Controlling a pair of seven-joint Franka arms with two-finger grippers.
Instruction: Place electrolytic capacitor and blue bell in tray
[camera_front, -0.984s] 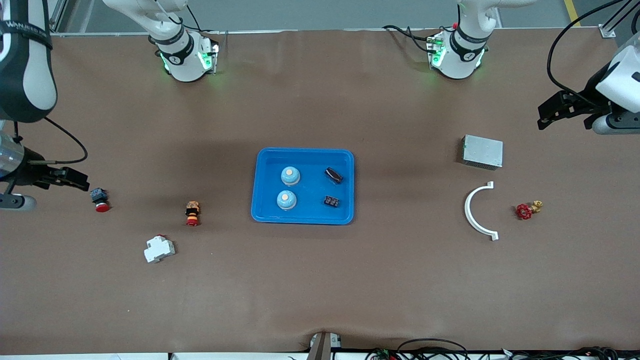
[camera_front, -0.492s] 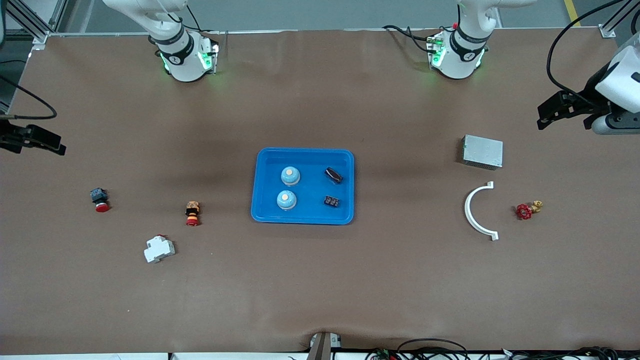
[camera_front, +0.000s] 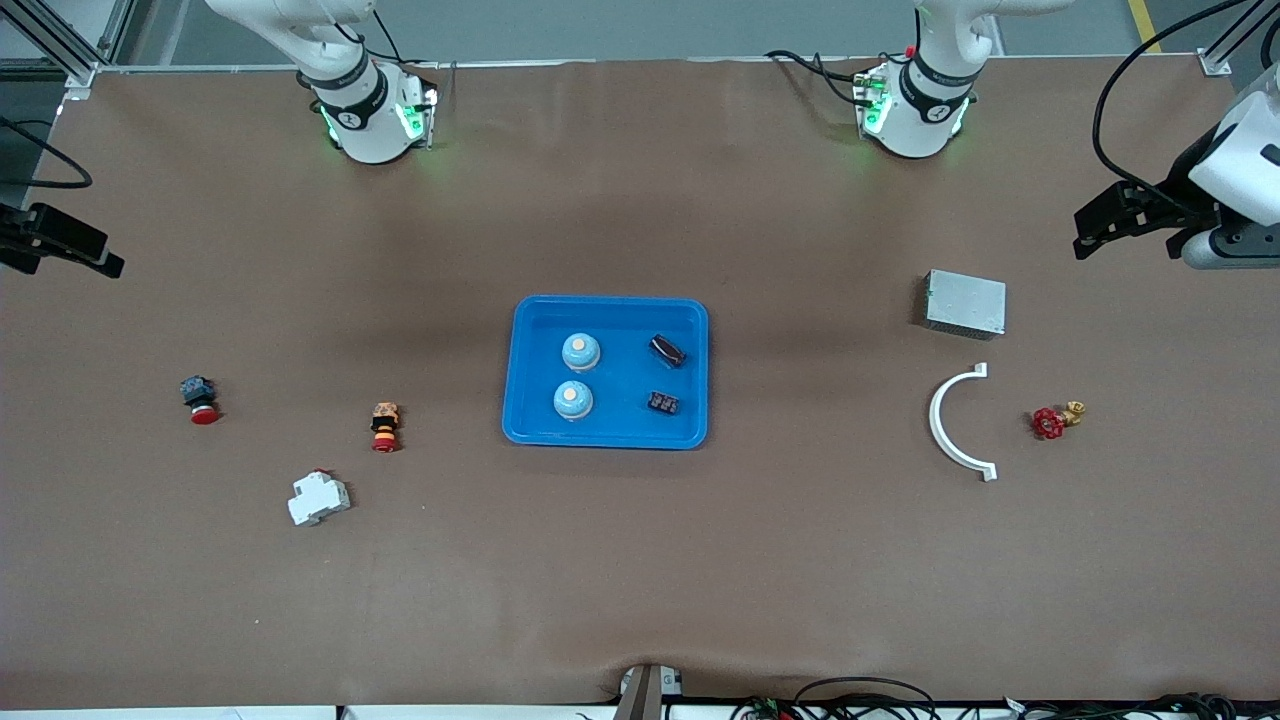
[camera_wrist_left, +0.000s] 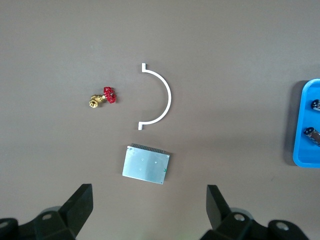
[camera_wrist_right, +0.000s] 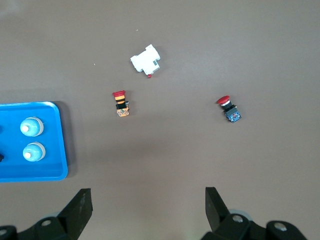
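Both grippers hang with fingers spread wide and nothing between them. Left gripper (camera_front: 1100, 222), at about 3 o'clock on the front view's frame, is over the table at the left arm's end, high up, above and to the right of the grey metal box (camera_front: 965, 303) in that view; its wrist view shows the two dark fingers (camera_wrist_left: 80, 205) well apart, with the box (camera_wrist_left: 146, 171) on the table below them. Right gripper (camera_front: 75, 250) hangs at about 9 o'clock, over the table edge at the right arm's end, its fingers (camera_wrist_right: 81, 206) likewise parted.

Blue tray (camera_front: 520, 370) lies at the centre of the brown table (camera_front: 640, 560). Inside it stand two blue bells (camera_front: 580, 351) (camera_front: 573, 400), one nearer the front camera than the other, on the side toward the right arm's end. Two dark components share the tray on the side toward the left arm's end: an electrolytic capacitor (camera_front: 667, 351) lying on its side, and a second one nearer the camera.

Around the tray: a white curved bracket (camera_front: 945, 425) and a red-handled brass valve (camera_front: 1055, 418) toward the left arm's end; an orange-and-red push button (camera_front: 385, 426), a red mushroom button (camera_front: 198, 398) and a white circuit breaker (camera_front: 318, 498) toward the right arm's end.
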